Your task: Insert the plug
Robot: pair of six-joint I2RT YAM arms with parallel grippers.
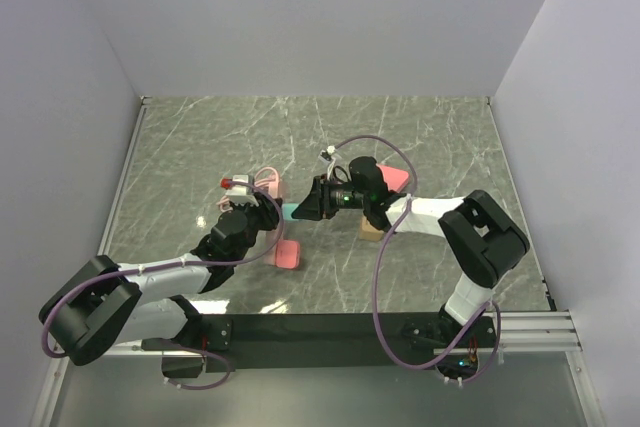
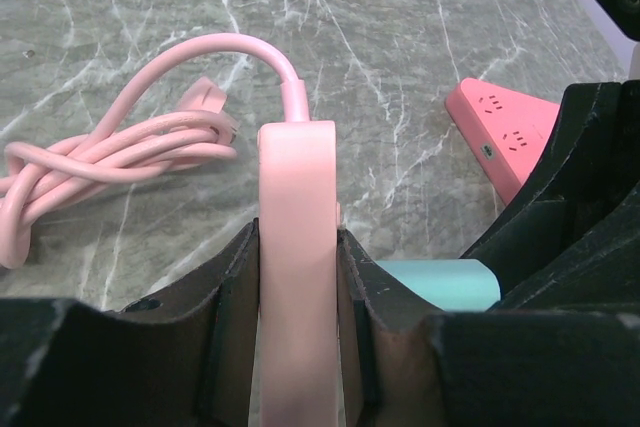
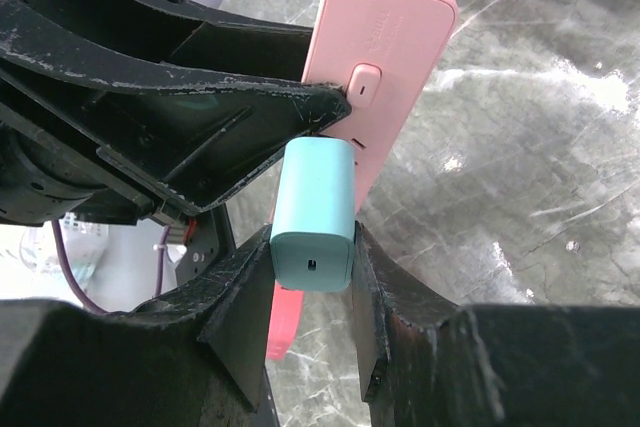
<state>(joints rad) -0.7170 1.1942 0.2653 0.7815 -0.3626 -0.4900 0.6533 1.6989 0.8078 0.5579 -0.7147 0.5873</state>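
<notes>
A pale pink power strip (image 2: 297, 207) stands on edge, and my left gripper (image 2: 297, 242) is shut on its narrow body. Its pink cable (image 2: 110, 147) lies coiled on the table behind it. My right gripper (image 3: 313, 247) is shut on a teal plug (image 3: 315, 207), whose far end sits against the face of the power strip (image 3: 385, 57) just below its switch. The prongs are hidden. From above, the left gripper (image 1: 262, 212) and the right gripper (image 1: 303, 207) meet at the table's middle, with a sliver of the teal plug (image 1: 288, 212) between them.
A red triangular socket block (image 2: 505, 132) lies behind the right arm. A pink block (image 1: 288, 254) rests on the table near the left arm, and a small wooden block (image 1: 372, 231) sits under the right forearm. Grey walls enclose the marble table (image 1: 420, 137).
</notes>
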